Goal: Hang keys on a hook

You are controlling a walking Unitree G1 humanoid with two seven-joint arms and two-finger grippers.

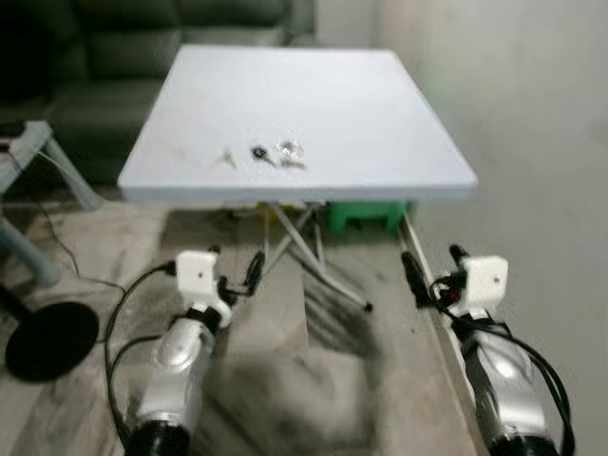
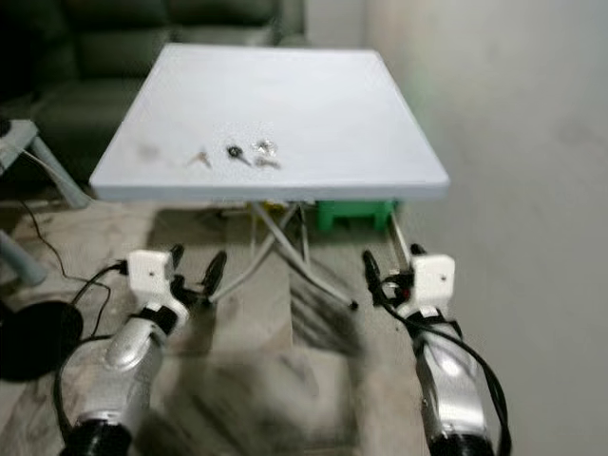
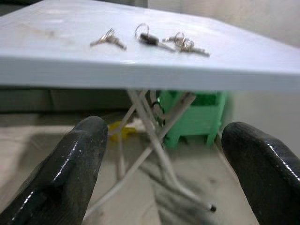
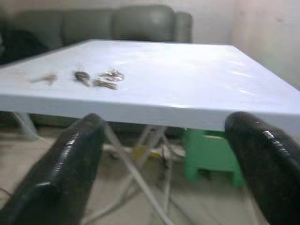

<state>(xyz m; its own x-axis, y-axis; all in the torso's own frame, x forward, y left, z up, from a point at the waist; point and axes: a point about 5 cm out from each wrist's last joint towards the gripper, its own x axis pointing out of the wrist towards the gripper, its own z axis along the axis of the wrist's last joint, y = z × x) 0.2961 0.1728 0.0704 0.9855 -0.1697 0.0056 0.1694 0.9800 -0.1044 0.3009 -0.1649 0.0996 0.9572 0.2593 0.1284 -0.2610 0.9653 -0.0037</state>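
Left end effector point(image 1: 236, 275) at 7 o'clock and right end effector point(image 1: 432, 274) at 5 o'clock, both low before the surface point(image 1: 380, 123), fingers spread wide, holding nothing. Beyond them, folding legs point(image 1: 304, 252) and a green stool point(image 1: 366, 215) beneath. Keys point(image 1: 261, 155) lie in three small clusters near the surface's front edge, toward 11 o'clock. Dark sofa point(image 1: 123, 57) at the far side.

Before me: a pale folding desk point(image 1: 313, 104) on crossed white legs. Dark green sofa point(image 1: 142, 57) behind its far edge. Plain wall point(image 1: 532, 95) at my right. Green stool point(image 1: 366, 216) beneath.
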